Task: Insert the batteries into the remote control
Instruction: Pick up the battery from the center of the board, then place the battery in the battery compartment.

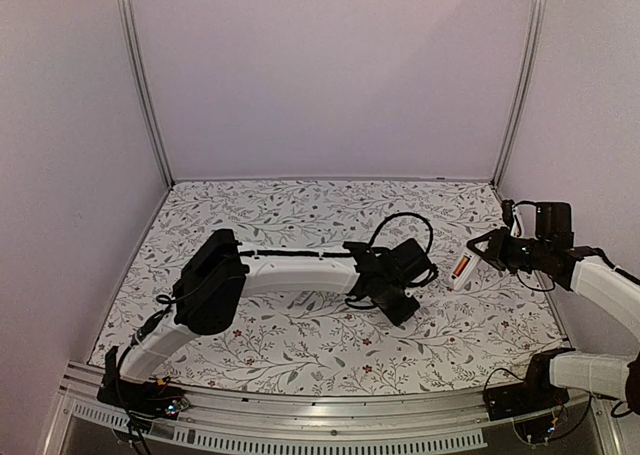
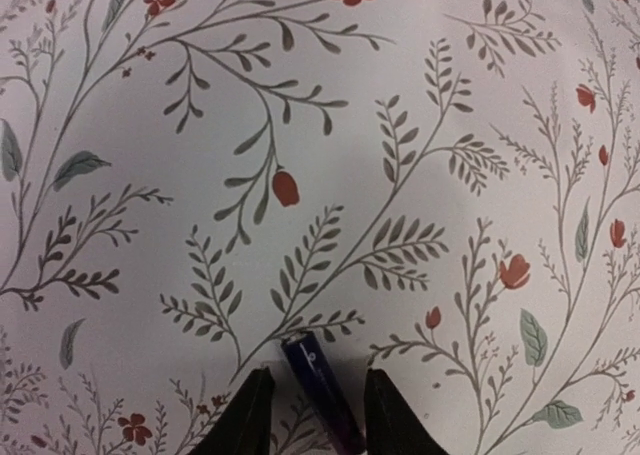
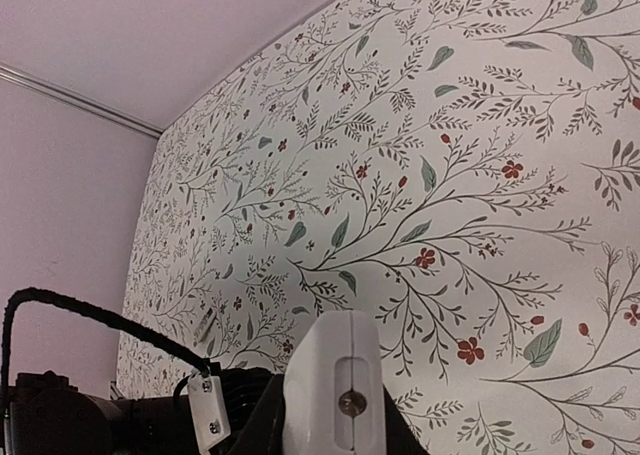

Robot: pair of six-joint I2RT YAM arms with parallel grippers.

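the left gripper (image 2: 318,373) sits low over the floral cloth (image 2: 420,125) near the table's middle. its jaws stand apart on either side of the black battery (image 2: 322,390), with a thin gap at each side. the battery is a slim, dark, glossy cylinder lying flat on the cloth. towards the right edge, the right gripper (image 3: 335,425) is clamped on the remote control (image 3: 335,370). the remote is slim and white, seen end-on, with a slot holding a small round metal piece. from above, an orange-red patch (image 1: 460,268) shows on it.

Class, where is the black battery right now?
The black battery lies on the floral table cover at the bottom centre of the left wrist view, between the left gripper fingers.
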